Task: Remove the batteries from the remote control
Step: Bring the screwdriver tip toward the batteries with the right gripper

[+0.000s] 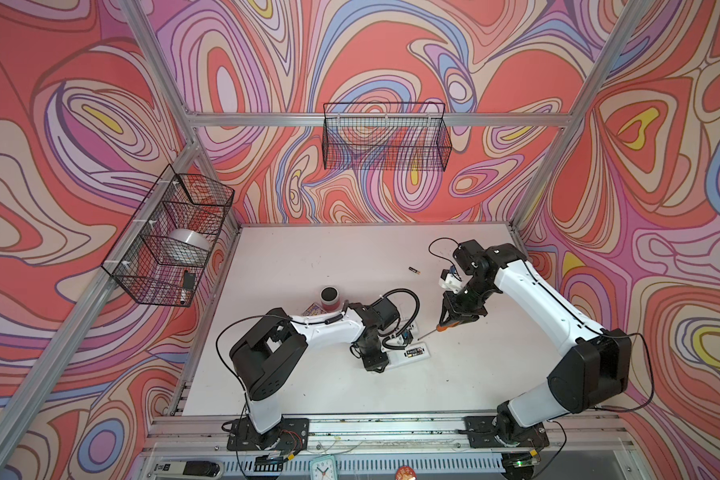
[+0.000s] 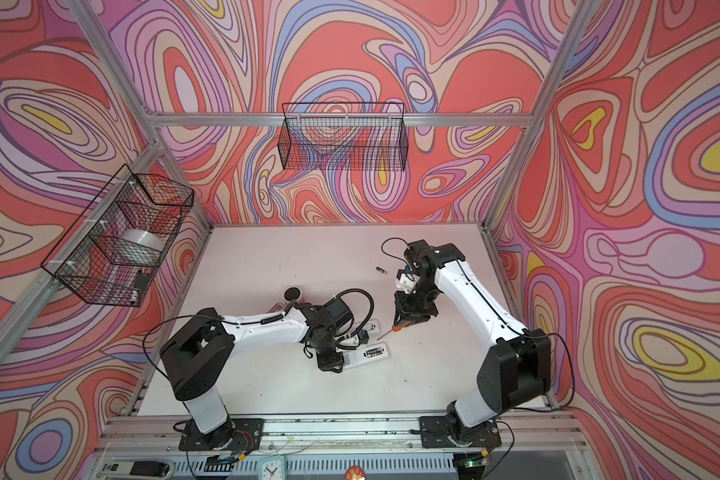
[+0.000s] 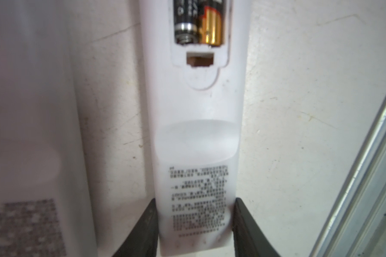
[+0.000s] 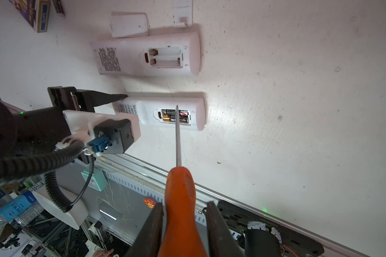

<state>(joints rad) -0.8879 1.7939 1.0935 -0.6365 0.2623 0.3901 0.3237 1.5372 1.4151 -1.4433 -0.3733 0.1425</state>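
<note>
Pinching the remote control (image 3: pixel 196 133), left gripper (image 3: pixel 195 200) seemingly braces it; right gripper (image 4: pixel 185 204) clamps screwdriver (image 4: pixel 179 182), tip over batteries (image 4: pixel 169 115) ahead.

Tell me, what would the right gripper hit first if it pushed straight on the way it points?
The screwdriver in the right gripper would likely meet the batteries in the remote first; depth is unclear.

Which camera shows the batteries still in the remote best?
Right wrist: both batteries show full length, side by side. Left wrist crops them to their ends; both top views show only tiny dark specks.
</note>
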